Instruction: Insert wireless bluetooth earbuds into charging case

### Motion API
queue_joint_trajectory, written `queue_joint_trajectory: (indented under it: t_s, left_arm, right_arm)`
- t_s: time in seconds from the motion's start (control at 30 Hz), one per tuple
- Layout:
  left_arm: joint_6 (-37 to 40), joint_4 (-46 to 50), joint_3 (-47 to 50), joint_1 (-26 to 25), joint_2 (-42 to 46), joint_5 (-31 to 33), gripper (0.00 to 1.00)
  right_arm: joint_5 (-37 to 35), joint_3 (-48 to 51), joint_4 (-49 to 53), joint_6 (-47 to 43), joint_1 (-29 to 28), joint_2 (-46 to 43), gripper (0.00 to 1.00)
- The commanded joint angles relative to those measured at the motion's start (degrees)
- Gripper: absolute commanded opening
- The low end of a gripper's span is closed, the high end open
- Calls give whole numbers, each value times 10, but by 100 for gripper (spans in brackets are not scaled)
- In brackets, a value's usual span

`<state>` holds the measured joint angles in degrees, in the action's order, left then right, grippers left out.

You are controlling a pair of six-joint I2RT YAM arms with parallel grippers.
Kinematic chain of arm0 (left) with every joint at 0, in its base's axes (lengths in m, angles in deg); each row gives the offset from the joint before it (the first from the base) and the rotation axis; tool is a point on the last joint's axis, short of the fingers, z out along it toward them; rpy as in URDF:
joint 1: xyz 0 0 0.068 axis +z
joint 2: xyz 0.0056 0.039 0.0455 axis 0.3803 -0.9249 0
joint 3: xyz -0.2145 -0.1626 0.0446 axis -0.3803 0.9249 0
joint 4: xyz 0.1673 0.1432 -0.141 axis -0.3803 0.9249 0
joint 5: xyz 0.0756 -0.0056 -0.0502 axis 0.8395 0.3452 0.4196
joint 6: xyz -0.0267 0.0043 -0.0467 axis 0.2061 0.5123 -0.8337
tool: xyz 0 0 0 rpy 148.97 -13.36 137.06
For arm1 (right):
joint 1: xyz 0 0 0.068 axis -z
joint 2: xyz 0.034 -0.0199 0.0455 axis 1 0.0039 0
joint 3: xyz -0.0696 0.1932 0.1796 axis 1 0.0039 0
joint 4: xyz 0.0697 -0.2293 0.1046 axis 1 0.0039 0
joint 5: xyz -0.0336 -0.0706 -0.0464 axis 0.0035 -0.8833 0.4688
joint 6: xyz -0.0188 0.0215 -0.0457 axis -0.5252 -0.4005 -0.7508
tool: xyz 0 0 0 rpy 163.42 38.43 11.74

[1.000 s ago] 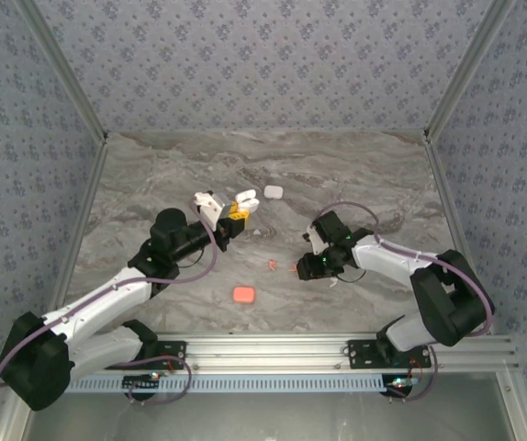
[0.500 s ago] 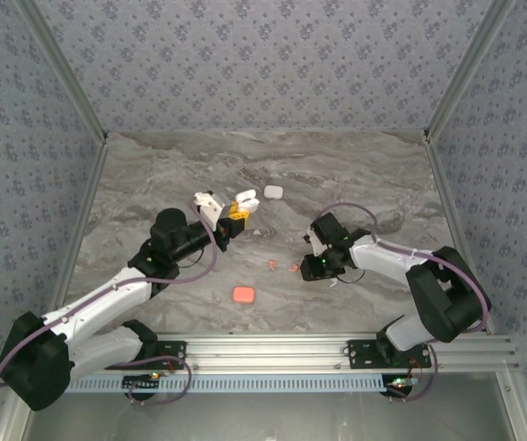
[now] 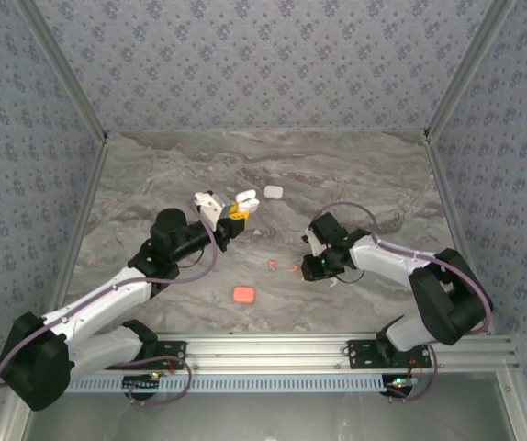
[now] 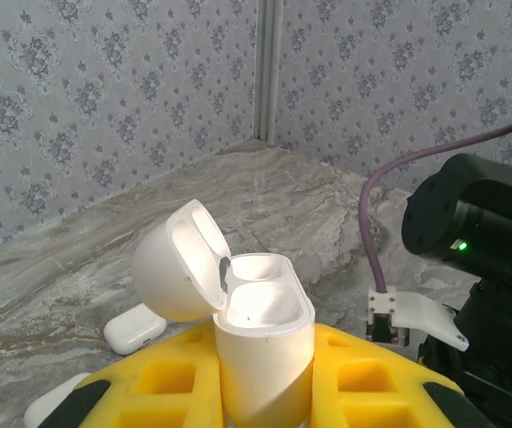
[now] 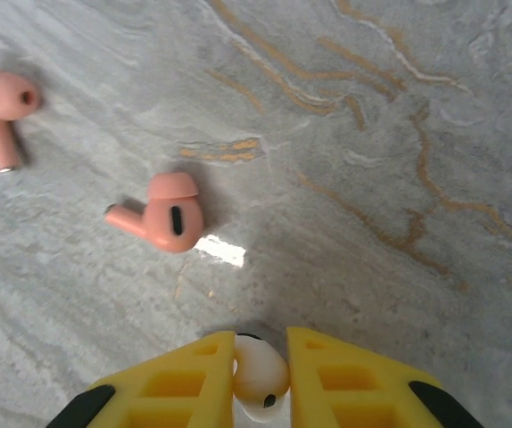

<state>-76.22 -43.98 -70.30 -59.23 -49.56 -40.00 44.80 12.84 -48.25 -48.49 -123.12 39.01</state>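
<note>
Right gripper [image 5: 260, 346] is pinching a white earbud [image 5: 260, 374] at its rounded body; left gripper [image 4: 265, 392] is clamping the open case [image 4: 256, 312]. The light, slick earbud is likely demanding a gentle, centred pinch.

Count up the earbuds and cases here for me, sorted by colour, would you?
1 open white case
2 closed white cases
1 orange-red case
2 orange-red earbuds
2 white earbuds
Total: 8
</note>
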Motion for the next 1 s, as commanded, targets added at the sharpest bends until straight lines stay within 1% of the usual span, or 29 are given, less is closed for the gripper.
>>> queue_joint_trajectory:
  t_s: [0.0, 0.17, 0.33, 0.43, 0.57, 0.63, 0.77, 0.97]
  left_arm:
    - [-7, -8, -10, -3, 5, -17, 0]
    - [-17, -16, -19, -4, -18, -65, 0]
    - [-22, -18, -38, -4, -42, -110, 0]
    - [-22, -14, -47, -5, -54, -130, 0]
    - [-21, -10, -56, -9, -67, -146, 0]
    - [-20, -8, -59, -11, -71, -152, 0]
    - [-19, -7, -64, -14, -75, -161, 0]
    - [-18, -5, -67, -15, -75, -165, 0]
  right_arm:
    - [-25, -36, 29, -43, -1, -73, 21]
    - [-62, -110, 39, -112, 2, -167, 21]
    - [-54, -201, 26, -180, -2, -204, 21]
    - [-44, -246, 19, -207, -15, -199, 21]
    - [-36, -270, -5, -231, -41, -181, 21]
    - [-32, -298, -12, -242, -58, -166, 21]
    - [-27, -304, -23, -259, -78, -137, 21]
    - [-12, -306, -27, -269, -83, -111, 22]
